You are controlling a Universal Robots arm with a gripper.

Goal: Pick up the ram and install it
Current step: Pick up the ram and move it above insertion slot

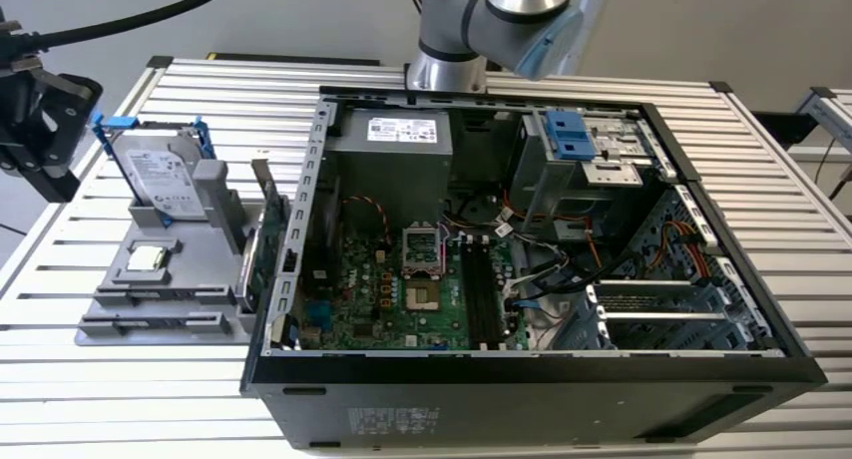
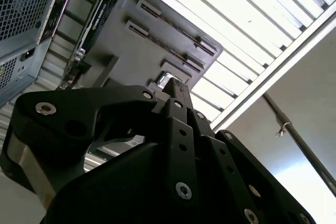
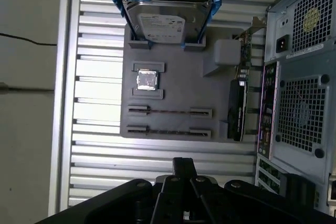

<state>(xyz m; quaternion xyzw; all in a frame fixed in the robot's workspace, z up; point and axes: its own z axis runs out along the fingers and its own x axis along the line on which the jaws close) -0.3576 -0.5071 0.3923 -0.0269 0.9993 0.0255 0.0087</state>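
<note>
My gripper (image 1: 48, 175) hangs in the air past the exterior view's left end of the grey holder tray (image 1: 200, 279), apart from it. In both wrist views its black fingertips (image 3: 184, 164) (image 2: 176, 85) are pressed together with nothing between them. The ram is in view. The tray's two long slots (image 3: 169, 112) (image 3: 169, 130) each carry a stick. Dark memory slots (image 1: 484, 289) run along the motherboard inside the open computer case (image 1: 745, 364). I cannot tell whether a stick sits in them.
On the tray stand a silver hard drive in a blue frame (image 1: 158, 175) (image 3: 164, 17), a small square chip (image 3: 147, 80) and a large expansion card (image 1: 270, 241) on edge beside the case. The slatted metal table (image 1: 54, 379) surrounds everything.
</note>
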